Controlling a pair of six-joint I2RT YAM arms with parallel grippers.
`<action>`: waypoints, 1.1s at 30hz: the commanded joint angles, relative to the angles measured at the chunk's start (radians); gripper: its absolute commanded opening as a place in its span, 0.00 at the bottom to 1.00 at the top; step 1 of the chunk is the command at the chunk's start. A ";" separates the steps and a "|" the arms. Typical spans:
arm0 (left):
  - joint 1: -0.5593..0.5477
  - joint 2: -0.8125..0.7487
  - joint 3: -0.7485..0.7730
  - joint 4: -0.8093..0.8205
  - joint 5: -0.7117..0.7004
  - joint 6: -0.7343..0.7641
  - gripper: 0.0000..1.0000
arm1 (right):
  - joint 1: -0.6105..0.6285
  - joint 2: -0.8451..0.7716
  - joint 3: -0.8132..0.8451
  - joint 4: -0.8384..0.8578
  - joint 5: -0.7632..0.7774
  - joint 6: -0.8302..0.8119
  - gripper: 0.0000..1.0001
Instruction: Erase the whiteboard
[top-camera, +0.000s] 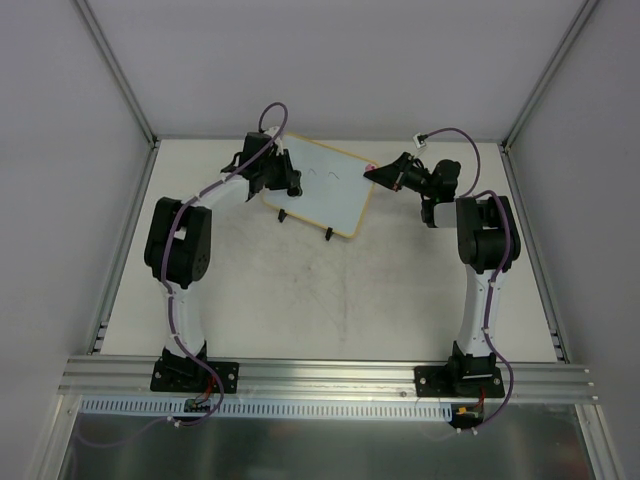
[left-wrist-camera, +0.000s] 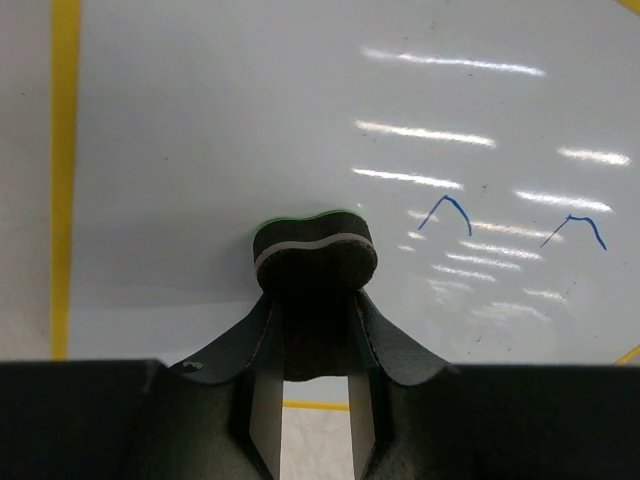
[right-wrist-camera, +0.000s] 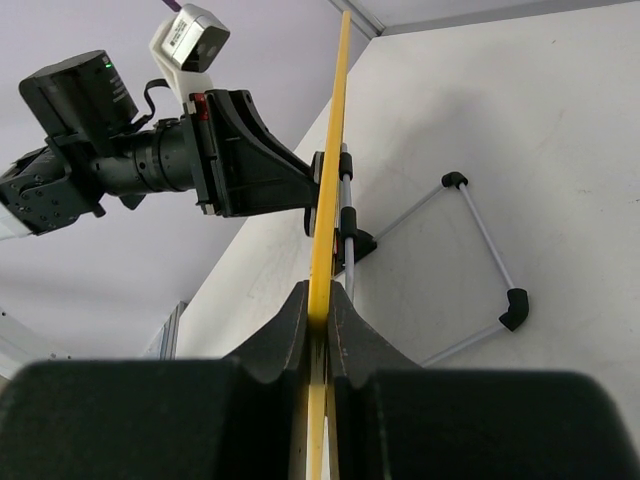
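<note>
**Eraser on board, marks off to its right**

whiteboard stands propped at the far middle of the worktop, face tipped up toward the arms; long axis runs roughly left-right, right end a bit nearer the bases; black feet on its near edge; right gripper clamped edge-on over the yellow-wood frame at the board's right corner, steadying it; left gripper closed on a dark felt eraser, pad looks flush against the white face in the board's left part; two blue marks, small peaks side by side, sit right of the eraser, apart from it and slightly higher in the wrist view; so the left arm does the wiping, and the stroke should run along the long axis toward the right gripper's corner; risk as I read it: pushing that way may swivel the board on its feet; contact pressure can't be judged here
</note>
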 joint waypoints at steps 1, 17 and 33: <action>-0.121 0.047 -0.022 0.024 -0.014 0.000 0.00 | 0.035 -0.079 0.002 0.272 -0.126 0.007 0.00; -0.295 0.053 -0.054 0.100 0.031 -0.082 0.00 | 0.035 -0.076 0.007 0.272 -0.125 0.007 0.00; -0.162 0.030 -0.071 0.114 0.041 -0.044 0.00 | 0.036 -0.085 -0.001 0.272 -0.128 0.008 0.00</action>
